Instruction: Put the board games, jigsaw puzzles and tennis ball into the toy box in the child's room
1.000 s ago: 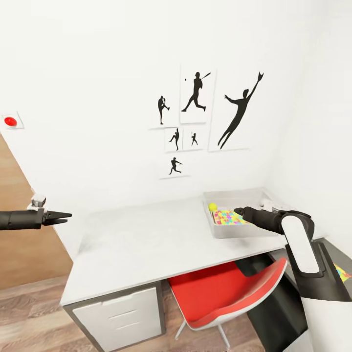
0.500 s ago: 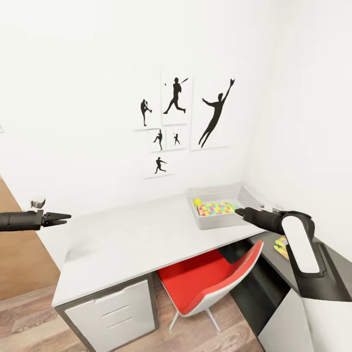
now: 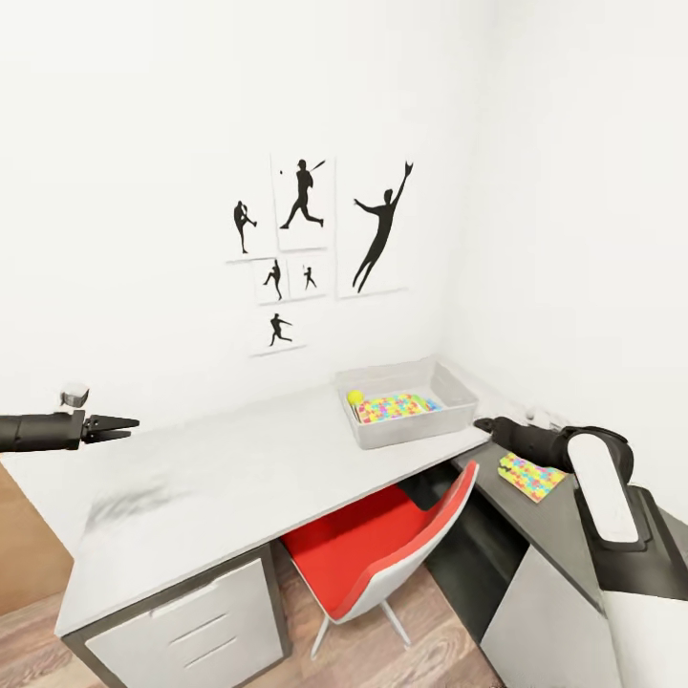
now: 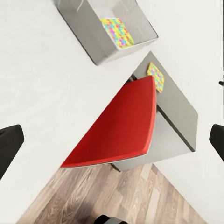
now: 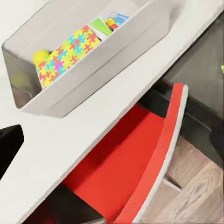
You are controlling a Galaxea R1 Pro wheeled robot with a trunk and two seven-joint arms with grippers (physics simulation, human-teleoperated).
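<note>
The left pincer (image 4: pixel 112 140) has its two dark fingertips (image 4: pixel 9 144) spread wide, one at each side edge, nothing between them. Beneath lies the white table (image 4: pixel 42 84). The grey toy box (image 4: pixel 100 49) stands on it, with a jigsaw puzzle (image 4: pixel 118 31) lying flat inside. The red chair (image 4: pixel 119 126) is tucked against the table edge, its seat over the wood-plank floor (image 4: pixel 107 196). A second jigsaw puzzle (image 4: pixel 156 77) rests on the lower dark-grey section (image 4: pixel 179 112), just beside the chair's back.
</note>
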